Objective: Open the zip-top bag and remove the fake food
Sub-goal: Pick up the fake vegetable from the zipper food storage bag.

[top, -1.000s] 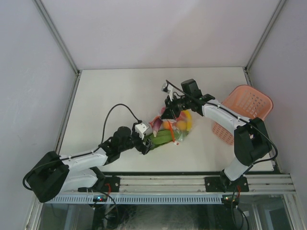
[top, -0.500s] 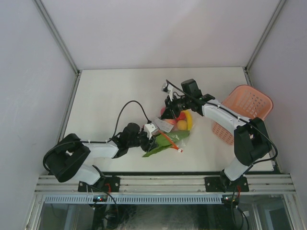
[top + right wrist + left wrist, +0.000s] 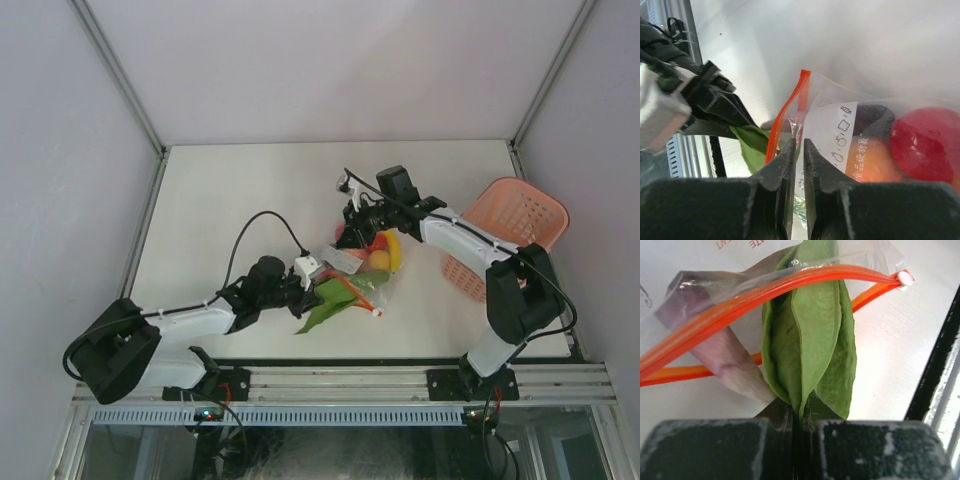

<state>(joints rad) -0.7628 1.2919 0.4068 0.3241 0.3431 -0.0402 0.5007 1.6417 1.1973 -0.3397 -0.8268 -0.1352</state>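
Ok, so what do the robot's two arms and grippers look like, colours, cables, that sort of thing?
The left arm and right arm both have white tubular links joined by chunky black joints. A thin black cable loops free off the left arm. The left gripper and right gripper have blocky dark grey fingers with a rough, speckled finish. No markings are readable.

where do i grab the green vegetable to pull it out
Grip the vegetable by its narrow end that pokes out past the zipper, coming from the mouth side. It is long and flat and lies lengthwise through the opening, so jaws shut across its thin faces should draw it straight out. The left gripper pinches it there.
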